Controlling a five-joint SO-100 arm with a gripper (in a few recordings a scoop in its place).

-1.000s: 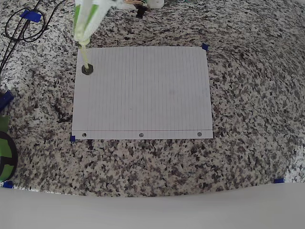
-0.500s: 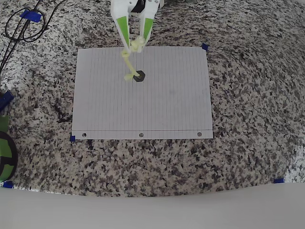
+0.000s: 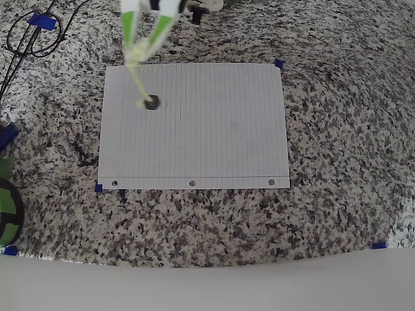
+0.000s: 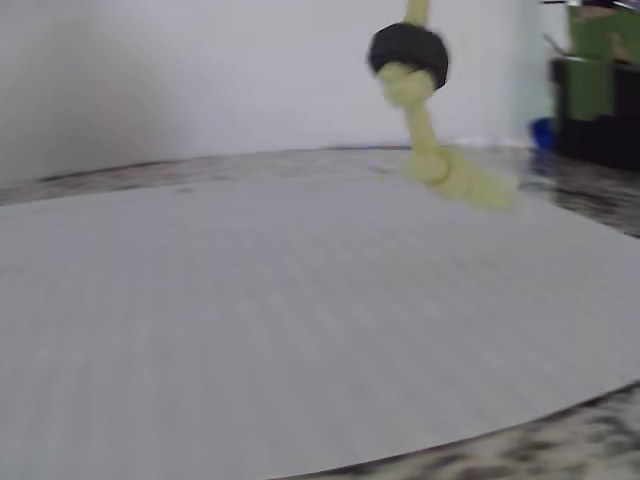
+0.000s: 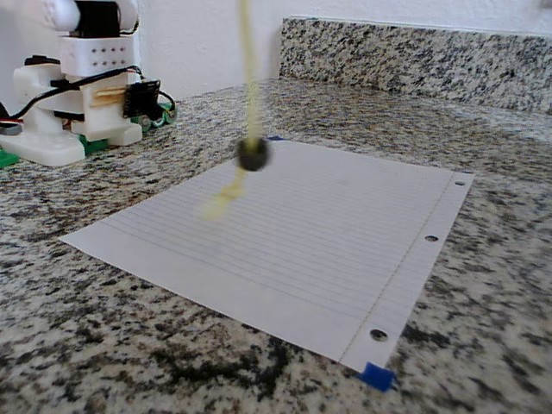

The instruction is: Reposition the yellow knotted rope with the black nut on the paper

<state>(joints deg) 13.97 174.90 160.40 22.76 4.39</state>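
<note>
In the overhead view my gripper point(image 3: 135, 56) hovers over the far left part of the paper point(image 3: 214, 136), its green-and-white fingers point(image 3: 159, 31) shut on the top of the yellow knotted rope point(image 3: 138, 81). The rope hangs down from it, with the black nut point(image 3: 152, 103) near its lower end. The fixed view shows the rope point(image 5: 248, 78) hanging straight, the nut point(image 5: 252, 153) in the air above the paper point(image 5: 345, 224), and a blurred tail below it. In the wrist view the nut point(image 4: 408, 55) and the knotted rope point(image 4: 432, 155) dangle over the white sheet point(image 4: 250, 320).
Granite counter surrounds the sheet. Black cables point(image 3: 32, 35) lie at the far left, and a green object point(image 3: 6, 210) sits at the left edge. Blue tape bits point(image 3: 279, 63) mark the paper's corners. The arm's white base point(image 5: 78, 95) stands behind the sheet, and a backsplash point(image 5: 414, 56) lines the far side.
The gripper swung with the rope and nut from the paper's left edge to its top middle, then back leftward. The rope stays held and hangs swinging.
</note>
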